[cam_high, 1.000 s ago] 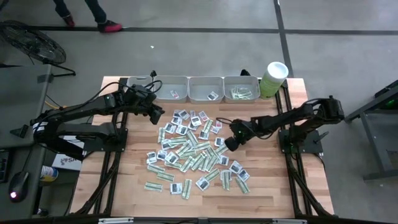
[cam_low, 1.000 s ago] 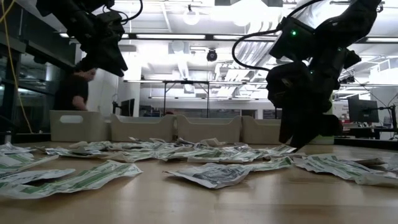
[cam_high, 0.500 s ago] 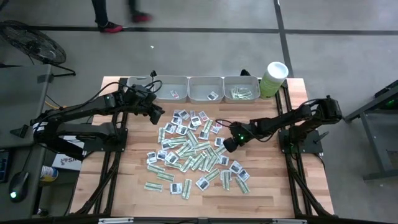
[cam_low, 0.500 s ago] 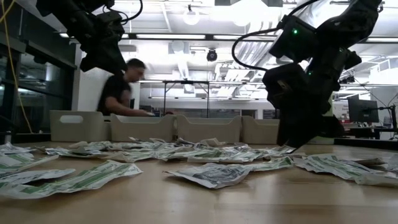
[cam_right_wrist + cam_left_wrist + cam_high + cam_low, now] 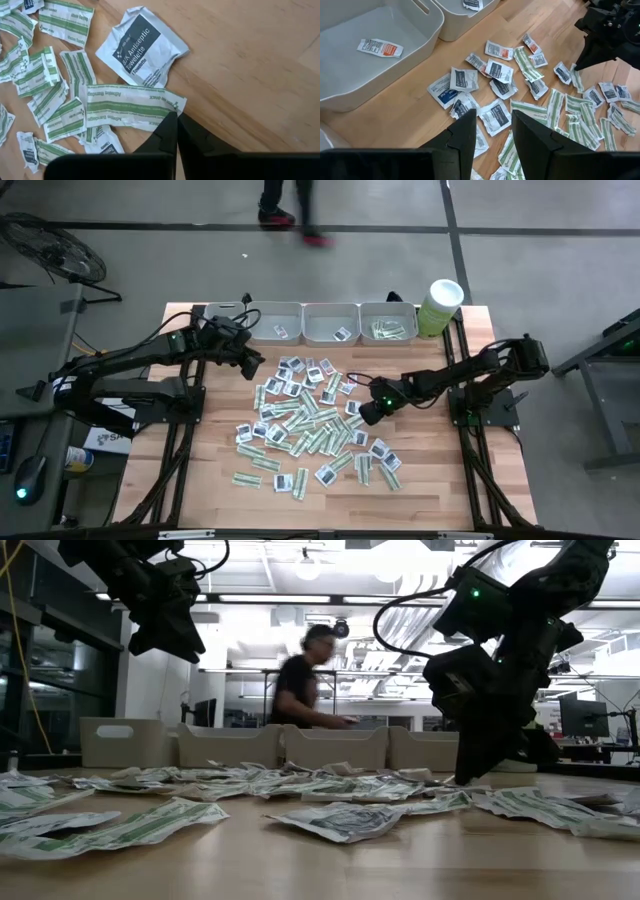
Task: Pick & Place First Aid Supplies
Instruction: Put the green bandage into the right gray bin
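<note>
The right gripper (image 5: 366, 416) is down at the right edge of the sachet pile (image 5: 313, 420) in the middle of the wooden table (image 5: 440, 480). Its fingers (image 5: 167, 131) are pressed together on the edge of a green-striped strip (image 5: 127, 107), with a white antiseptic towelette packet (image 5: 143, 46) lying just beside that. The left gripper (image 5: 251, 366) hangs above the pile's far-left corner near the grey trays (image 5: 330, 321), fingers (image 5: 465, 137) spread, holding nothing. A person (image 5: 303, 685) is behind the table.
</note>
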Available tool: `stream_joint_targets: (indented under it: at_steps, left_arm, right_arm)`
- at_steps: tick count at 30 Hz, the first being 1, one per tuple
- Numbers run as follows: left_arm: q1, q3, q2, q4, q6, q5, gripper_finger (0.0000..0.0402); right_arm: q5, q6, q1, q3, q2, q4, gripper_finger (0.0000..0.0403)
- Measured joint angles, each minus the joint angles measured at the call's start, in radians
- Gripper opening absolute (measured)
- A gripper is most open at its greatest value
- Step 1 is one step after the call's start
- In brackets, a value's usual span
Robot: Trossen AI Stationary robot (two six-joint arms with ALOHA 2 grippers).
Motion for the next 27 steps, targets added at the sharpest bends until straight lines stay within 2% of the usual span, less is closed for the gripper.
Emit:
stream_joint_targets:
  at_steps: [5, 10, 20, 27]
  left_arm:
    - [0.0, 0.0, 0.0, 0.0, 0.0, 0.016, 0.0124]
    - [0.0, 0.0, 0.0, 0.0, -0.001, 0.016, 0.0124]
    - [0.0, 0.0, 0.0, 0.001, -0.014, 0.016, 0.0124]
    - [0.0, 0.0, 0.0, 0.001, -0.018, 0.015, 0.0124]
  right_arm:
    - [0.01, 0.017, 0.003, 0.003, -0.049, -0.007, 0.0001]
    - [0.073, 0.02, 0.004, 0.004, -0.159, -0.039, 0.0001]
    - [0.343, 0.012, -0.044, 0.005, -0.465, -0.217, 0.0]
    - [0.519, -0.006, -0.125, 0.005, -0.559, -0.266, 0.0]
